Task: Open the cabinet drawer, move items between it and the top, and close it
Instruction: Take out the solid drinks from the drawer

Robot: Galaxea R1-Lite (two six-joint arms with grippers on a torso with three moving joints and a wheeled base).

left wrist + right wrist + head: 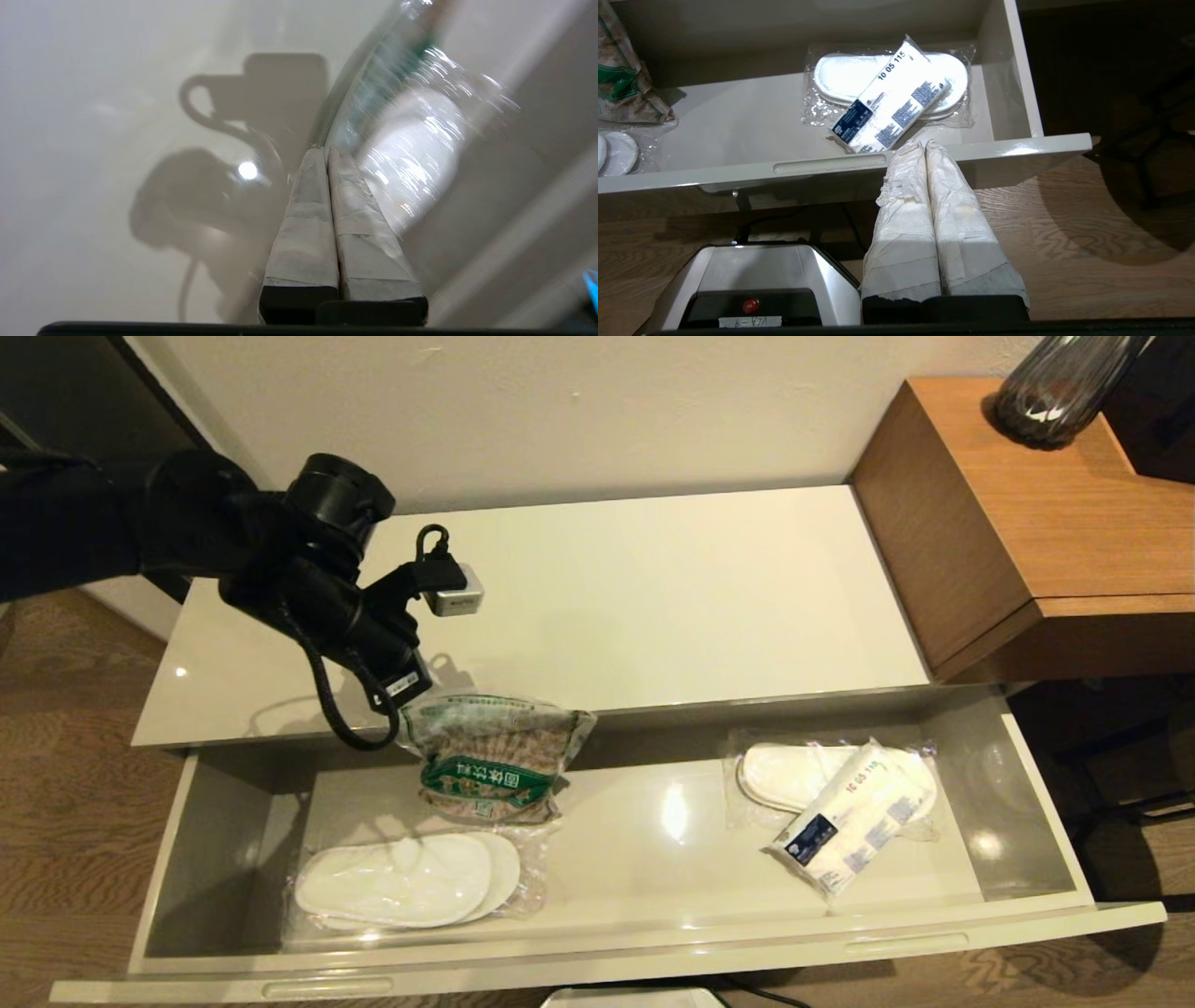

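Snack bag pinched by its top edge, hanging between drawer and counter.

The left pincer [327, 151] is clamped on the upper seam of the snack bag [490, 761], likely because the thin sealed edge gives a grip without crushing the contents; the bag, clear with brown pieces and a green band, dangles over the open cabinet drawer [597, 947] at the front edge of the cabinet top [653, 597]. The tissue pack [854, 826] lies tilted across wrapped slippers [794, 775] at the drawer's right end. The right pincer [924, 147], fingers together, sits parked below the drawer front.

A hotel room: wrapped slippers [411, 880] in a cabinet drawer [597, 952].
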